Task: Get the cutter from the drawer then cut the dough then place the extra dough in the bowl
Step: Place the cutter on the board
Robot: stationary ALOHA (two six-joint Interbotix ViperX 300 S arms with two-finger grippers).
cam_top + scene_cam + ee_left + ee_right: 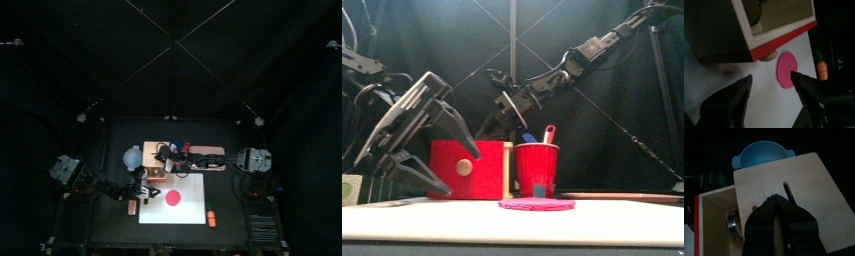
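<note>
The pale wooden box [797, 183] stands at the back of the white board [187, 212], its red drawer front [469, 170] pulled out. In the open drawer lies the round metal cutter [733, 223]. A flat pink dough disc [174, 196] rests on the board in front of the box. My left gripper [771, 77] is open just in front of the drawer's round knob [769, 56], holding nothing. The right gripper [777, 203] is shut, its tips down on the box's top beside the slot. Left of the box sits the blue-grey bowl [763, 155].
A red cup [537, 168] with a blue and a red toy knife stands right of the box. A toy carrot [210, 215] lies just right of the board. The right arm slants down from the upper right over the box.
</note>
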